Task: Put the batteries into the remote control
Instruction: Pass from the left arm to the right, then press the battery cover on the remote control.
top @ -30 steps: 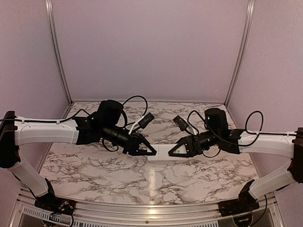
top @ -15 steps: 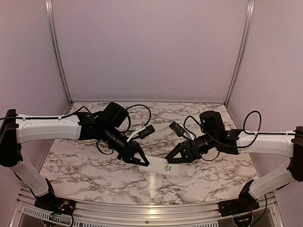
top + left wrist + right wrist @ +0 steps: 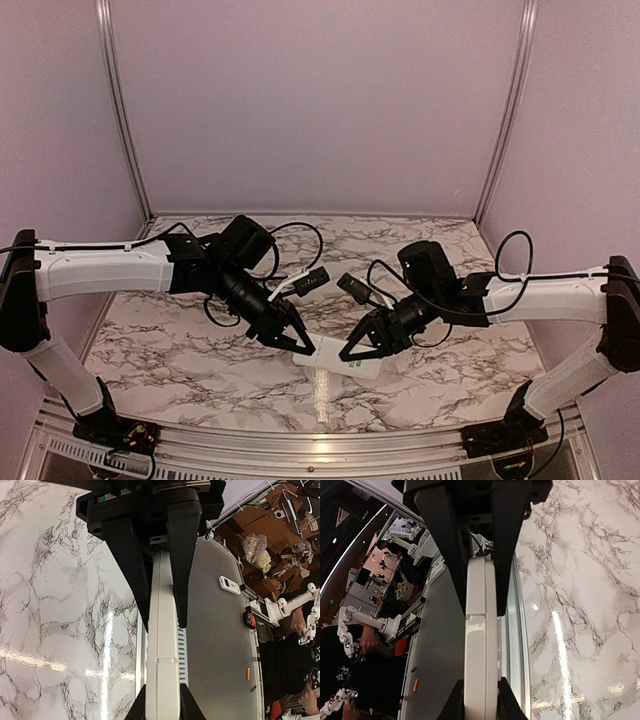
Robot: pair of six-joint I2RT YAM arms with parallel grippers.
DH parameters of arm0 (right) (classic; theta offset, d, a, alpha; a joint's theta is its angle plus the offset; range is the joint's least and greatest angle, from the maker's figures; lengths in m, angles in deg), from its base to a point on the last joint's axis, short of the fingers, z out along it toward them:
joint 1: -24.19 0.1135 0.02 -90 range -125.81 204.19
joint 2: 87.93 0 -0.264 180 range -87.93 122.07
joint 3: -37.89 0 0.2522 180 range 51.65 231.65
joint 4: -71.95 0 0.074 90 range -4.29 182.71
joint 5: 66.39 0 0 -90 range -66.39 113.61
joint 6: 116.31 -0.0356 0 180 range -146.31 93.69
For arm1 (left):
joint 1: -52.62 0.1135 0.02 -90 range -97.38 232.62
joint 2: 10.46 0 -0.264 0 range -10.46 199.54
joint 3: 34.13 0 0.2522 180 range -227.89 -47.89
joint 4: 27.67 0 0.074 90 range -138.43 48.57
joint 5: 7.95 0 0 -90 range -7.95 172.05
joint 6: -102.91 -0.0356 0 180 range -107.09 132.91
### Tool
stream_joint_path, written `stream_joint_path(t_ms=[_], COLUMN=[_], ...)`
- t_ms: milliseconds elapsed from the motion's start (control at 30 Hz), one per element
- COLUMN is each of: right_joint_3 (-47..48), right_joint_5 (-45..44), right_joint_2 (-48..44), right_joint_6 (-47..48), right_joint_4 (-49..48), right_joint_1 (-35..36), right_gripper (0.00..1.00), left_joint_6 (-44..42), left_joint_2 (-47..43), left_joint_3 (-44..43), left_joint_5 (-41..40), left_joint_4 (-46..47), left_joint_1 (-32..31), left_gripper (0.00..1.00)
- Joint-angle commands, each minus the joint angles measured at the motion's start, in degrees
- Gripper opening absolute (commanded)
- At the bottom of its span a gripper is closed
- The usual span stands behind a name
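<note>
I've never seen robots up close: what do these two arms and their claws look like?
The left arm and right arm have white tubular links, black joints and looping black cables. The left gripper and right gripper each have two black, tapering fingers.

The remote control [image 3: 338, 357] sits between the two grippers, over the near middle of the table [image 3: 200, 350]. The left gripper [image 3: 304, 347] clamps its left end, one finger on each broad face. The right gripper [image 3: 352, 352] closes on the opposite end the same way, so the two sets of fingertips face each other along the remote, near but apart. From the left wrist, the remote runs straight ahead past the gripper's fingertips (edge-on to that camera), with the right gripper's fingers [image 3: 189, 712] at its far end. The tabletop lies to one side of each gripper, and the table's near rail [image 3: 514, 645] to the other.
</note>
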Motion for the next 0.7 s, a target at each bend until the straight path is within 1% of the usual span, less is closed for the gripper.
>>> stream_joint_path(t_ms=[0, 33, 67, 100, 133, 167, 200, 233, 333, 467, 600, 667], right_joint_3=[2.5, 2.4, 2.3, 2.4, 2.3, 2.2, 2.1, 1.8, 0.4, -1.3, -2.4, -3.6], right_joint_5=[1.4, 1.5, 1.5, 1.6, 1.7, 1.8, 1.8, 2.0, 2.8, 2.6, 1.9, 1.3], right_joint_2=[0.6, 0.5, 0.4, 0.3, 0.3, 0.2, 0.2, 0.2, -0.1, 0.1, 1.3, 1.7], right_joint_6=[0.0, -0.1, -0.3, -0.5, -0.7, -1.1, -1.5, -2.1, -6.4, -10.4, -14.6, -18.0], right_joint_4=[0.5, 0.4, 0.3, 0.1, -0.4, -0.8, -0.9, -2.4, -7.4, -12.3, -17.3, -21.4], right_joint_1=[0.8, 0.9, 0.8, 0.9, 0.9, 0.9, 0.8, 0.7, -0.4, -3.0, -4.5, -5.7], right_gripper=[0.08, 0.04, 0.01, 0.0, 0.0, 0.0, 0.0, 0.0, 0.0, 0.0, 0.0, 0.0], left_joint_6=[-1.3, -1.3, -1.0, -0.7, -0.6, -0.3, 0.1, 0.6, 3.5, 7.2, 12.1, 13.9], left_joint_2=[1.3, 1.4, 1.5, 1.5, 1.4, 1.3, 1.1, 0.8, -0.9, -4.3, -8.5, -11.0], left_joint_3=[-2.0, -2.1, -2.2, -2.3, -2.3, -2.3, -2.3, -2.1, -1.3, 0.9, 4.2, 6.0], left_joint_5=[-0.7, -1.2, -1.8, -2.3, -2.4, -2.8, -3.6, -4.3, -7.2, -12.4, -18.0, -22.3], left_joint_4=[-0.1, 0.0, 0.2, 0.4, 0.5, 0.8, 1.3, 1.8, 4.5, 9.4, 16.4, 19.3], left_joint_1=[0.0, 0.0, 0.1, 0.1, 0.3, 0.4, 0.5, 0.9, 1.8, 3.5, 5.9, 6.5], left_gripper=[0.0, 0.02, 0.07, 0.11, 0.16, 0.23, 0.33, 0.39, 0.52, 0.62, 0.66, 0.71])
